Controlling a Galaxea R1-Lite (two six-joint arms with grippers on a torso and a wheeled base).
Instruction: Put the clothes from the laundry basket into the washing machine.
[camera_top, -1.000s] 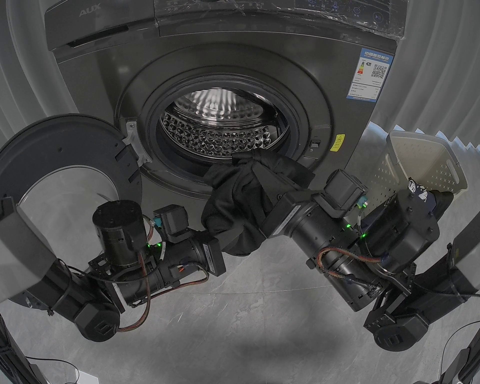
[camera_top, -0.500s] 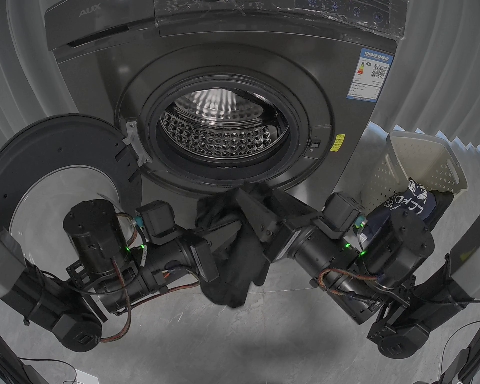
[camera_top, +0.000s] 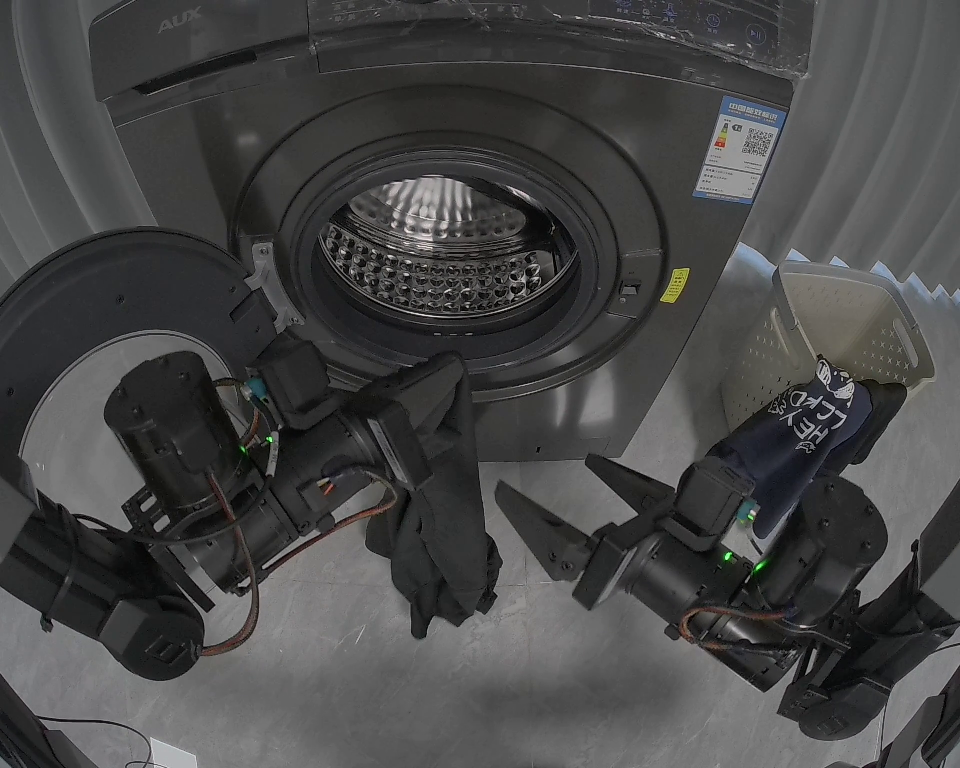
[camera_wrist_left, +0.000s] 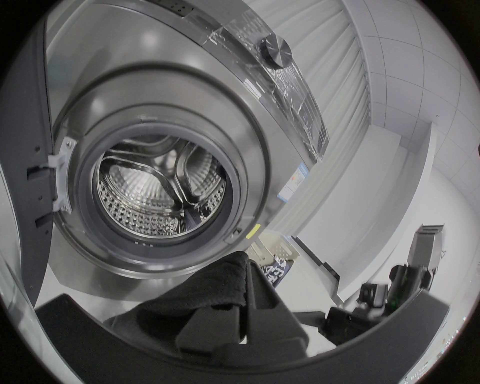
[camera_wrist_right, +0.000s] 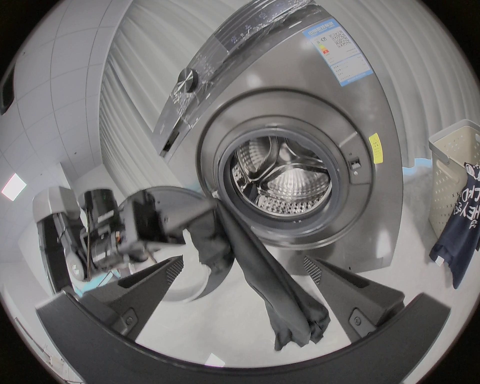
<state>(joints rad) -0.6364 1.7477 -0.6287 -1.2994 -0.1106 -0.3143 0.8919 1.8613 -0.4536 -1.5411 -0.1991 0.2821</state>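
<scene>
Black garment (camera_top: 440, 520) hangs just below the open mouth of the washer (camera_top: 560, 130).
The washer's door (camera_top: 110, 290) stands swung open on the robot's left. The basket (camera_top: 850, 310) sits at the washer's right with a navy shirt (camera_top: 800, 430) over its rim. The garment's long axis is vertical, its top clamped in the left tool (camera_top: 425, 385). The right tool (camera_top: 545, 478) gapes wide and empty between garment and basket.
</scene>
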